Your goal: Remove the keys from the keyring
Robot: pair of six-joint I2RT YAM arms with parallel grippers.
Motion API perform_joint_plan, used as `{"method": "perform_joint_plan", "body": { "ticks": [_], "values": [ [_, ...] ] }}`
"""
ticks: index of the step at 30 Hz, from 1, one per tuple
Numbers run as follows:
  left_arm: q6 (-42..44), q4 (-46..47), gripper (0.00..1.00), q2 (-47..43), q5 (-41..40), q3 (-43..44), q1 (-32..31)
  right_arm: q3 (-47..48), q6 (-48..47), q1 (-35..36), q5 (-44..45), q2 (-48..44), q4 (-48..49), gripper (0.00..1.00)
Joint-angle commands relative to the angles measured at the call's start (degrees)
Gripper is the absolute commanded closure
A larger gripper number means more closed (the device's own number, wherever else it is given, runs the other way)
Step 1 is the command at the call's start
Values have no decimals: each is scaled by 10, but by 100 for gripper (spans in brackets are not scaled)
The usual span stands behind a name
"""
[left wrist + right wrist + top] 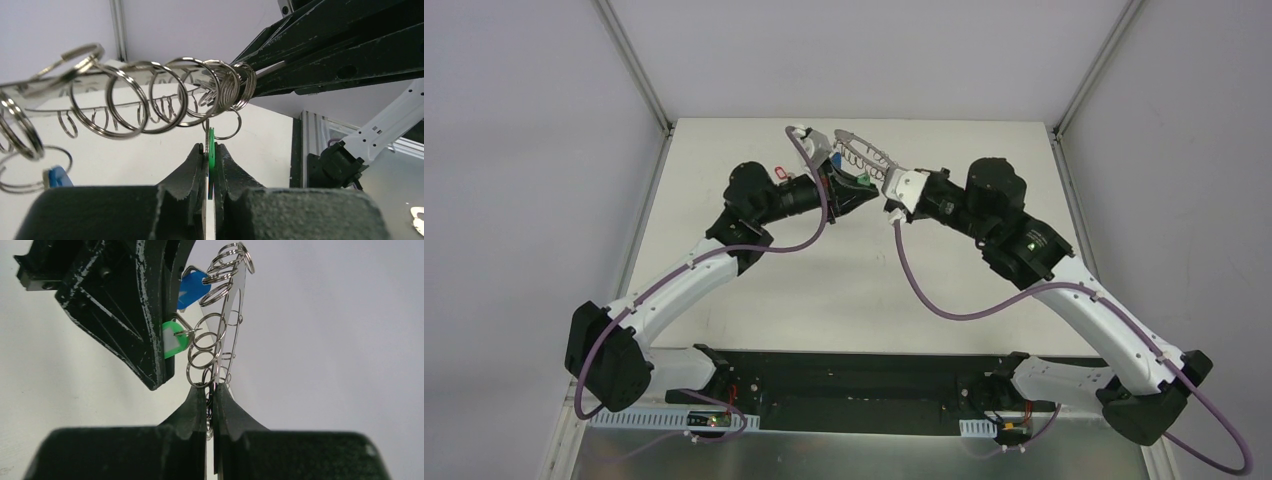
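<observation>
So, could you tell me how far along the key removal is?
Done: one red-tagged key seems to lie loose beside the left arm. In hand: the right gripper clamps the keyring, the left gripper pinches the green-tagged key, still hooked on its loop. Left: that key and the blue-tagged key.

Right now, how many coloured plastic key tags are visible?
3: a green plastic tag pinched in the left gripper, a blue one hanging from the grey metal keyring, a red one beside the left arm. Others may be hidden.
</observation>
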Motion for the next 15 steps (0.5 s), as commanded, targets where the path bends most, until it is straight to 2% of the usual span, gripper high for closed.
{"method": "perform_joint_plan", "body": {
  "ticks": [1,5,6,7,8,9,12,15],
  "values": [
    [-41,-101,100,12,8,60,-4,-2,39,1,69,-1,70,100],
    [-55,-244,100,17,-7,105,-4,-57,105,-14,106,-4,120,100],
    [-52,-286,100,18,-11,119,-4,-65,127,-20,110,-3,126,97],
    [-47,-329,100,20,-15,135,-4,-72,154,-26,111,-2,127,83],
    [-42,-374,100,25,-19,153,-4,-80,178,-33,111,-1,128,63],
    [-36,-420,100,31,-21,172,-3,-90,199,-38,111,-2,131,54],
    [-11,-570,100,67,-18,256,0,-134,271,-55,97,-18,158,47],
    [33,-719,100,126,6,356,3,-195,327,-66,40,-50,192,46]
  ]
}}
